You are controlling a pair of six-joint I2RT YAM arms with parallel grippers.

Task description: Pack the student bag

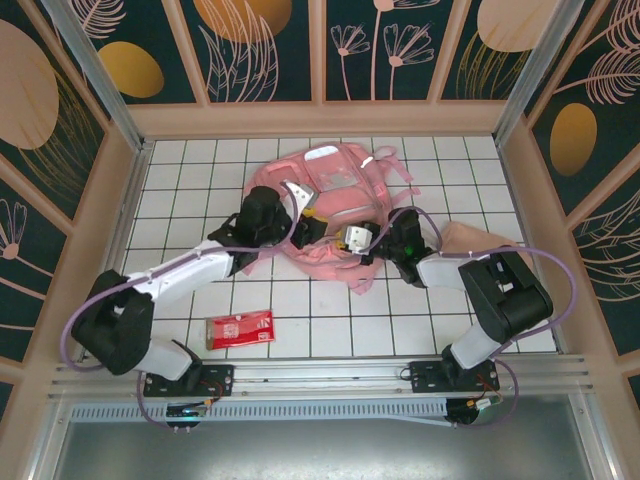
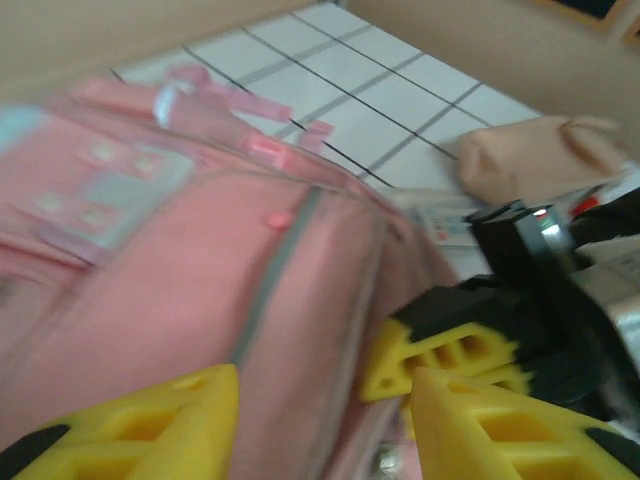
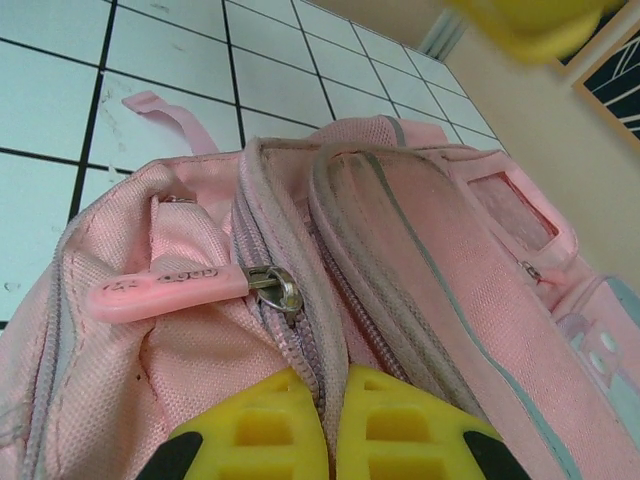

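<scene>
Your right gripper [image 3: 330,405] clamped tight on student bag [image 3: 420,230] at zip seam [image 3: 290,330], near edge. Your left gripper [image 2: 322,400] stood part open, empty, just left.

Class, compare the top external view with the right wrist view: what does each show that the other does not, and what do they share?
Of the two, top external adds the red packet near the table's front edge and the beige pouch at the right. Right wrist adds close detail: the pink zip pull and the right tool shut on the bag's zip seam. Both share the student bag lying on the white tiled table.
</scene>
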